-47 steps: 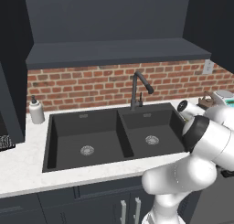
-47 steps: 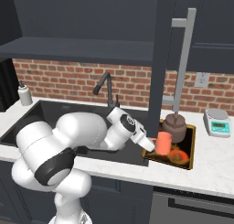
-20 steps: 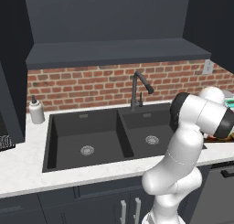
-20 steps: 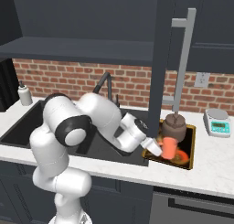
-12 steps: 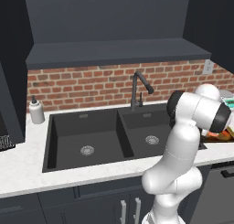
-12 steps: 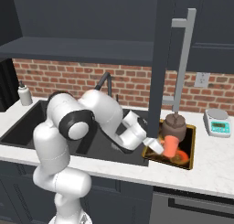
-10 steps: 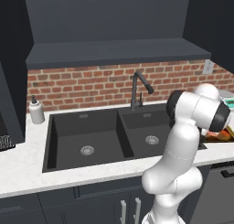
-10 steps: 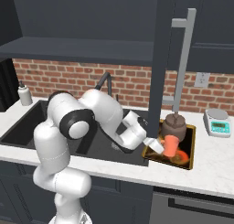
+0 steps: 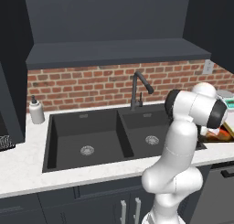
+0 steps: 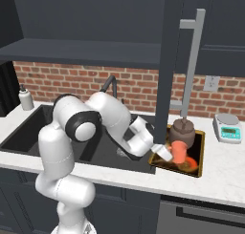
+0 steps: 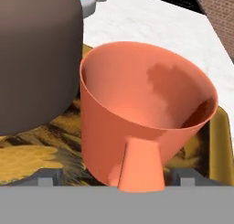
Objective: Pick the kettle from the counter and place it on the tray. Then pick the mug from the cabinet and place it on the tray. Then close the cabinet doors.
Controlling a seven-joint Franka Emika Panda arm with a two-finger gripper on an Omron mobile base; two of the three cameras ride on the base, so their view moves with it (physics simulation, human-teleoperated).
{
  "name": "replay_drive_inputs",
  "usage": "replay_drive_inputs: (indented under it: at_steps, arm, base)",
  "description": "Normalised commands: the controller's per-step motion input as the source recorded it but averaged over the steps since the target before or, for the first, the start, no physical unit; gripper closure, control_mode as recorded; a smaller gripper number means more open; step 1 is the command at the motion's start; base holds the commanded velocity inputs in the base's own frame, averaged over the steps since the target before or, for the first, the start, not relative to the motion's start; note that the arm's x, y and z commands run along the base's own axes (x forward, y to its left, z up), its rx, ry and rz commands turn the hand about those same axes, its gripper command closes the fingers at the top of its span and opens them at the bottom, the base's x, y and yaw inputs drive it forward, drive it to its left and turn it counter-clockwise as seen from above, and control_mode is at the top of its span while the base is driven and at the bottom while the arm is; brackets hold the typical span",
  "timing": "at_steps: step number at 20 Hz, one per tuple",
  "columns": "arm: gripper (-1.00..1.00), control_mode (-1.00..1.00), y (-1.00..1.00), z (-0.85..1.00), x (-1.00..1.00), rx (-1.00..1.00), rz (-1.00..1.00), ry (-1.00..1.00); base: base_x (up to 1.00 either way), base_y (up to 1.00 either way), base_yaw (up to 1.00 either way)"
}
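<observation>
The orange mug (image 11: pixel 146 113) stands upright on the golden-brown tray (image 11: pixel 27 157), its handle pointing toward the hand. The brownish-grey kettle (image 11: pixel 36 58) sits on the same tray, close beside the mug. My gripper (image 11: pixel 116 177) is open: its dark fingertips (image 11: pixel 45 176) stand wide apart on either side of the mug's handle. From the right base view, the gripper (image 10: pixel 164 152) is at the tray's (image 10: pixel 196 170) left edge, next to the mug (image 10: pixel 180 151) and in front of the kettle (image 10: pixel 183 130). An open cabinet door (image 10: pixel 170 51) hangs above the tray.
A black double sink (image 10: pixel 103 154) with a dark faucet (image 9: pixel 137 88) lies left of the tray. A white scale (image 10: pixel 227 128) stands right of it on the counter (image 10: pixel 225 173). The soap bottle (image 9: pixel 36 111) stands at the far left. The door's silver bar handle (image 10: pixel 191 61) hangs over the kettle.
The jaws have opened and let go of the mug, which now stands on the tray. The arm has barely moved.
</observation>
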Motion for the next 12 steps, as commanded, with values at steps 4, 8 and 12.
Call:
replay_drive_inputs:
  at_steps: [4,8,12]
  arm:
    - [-1.00,-1.00,0.22,0.15,-0.17,0.00,0.00,0.00]
    - [-1.00,-1.00,0.28,0.21,-0.17,0.00,0.00,0.00]
    - [-1.00,-1.00,0.19,0.21,-0.12,0.00,0.00,0.00]
  base:
    - [0.00,0.00,0.00]
    - [0.00,0.00,0.00]
    - [0.00,0.00,0.00]
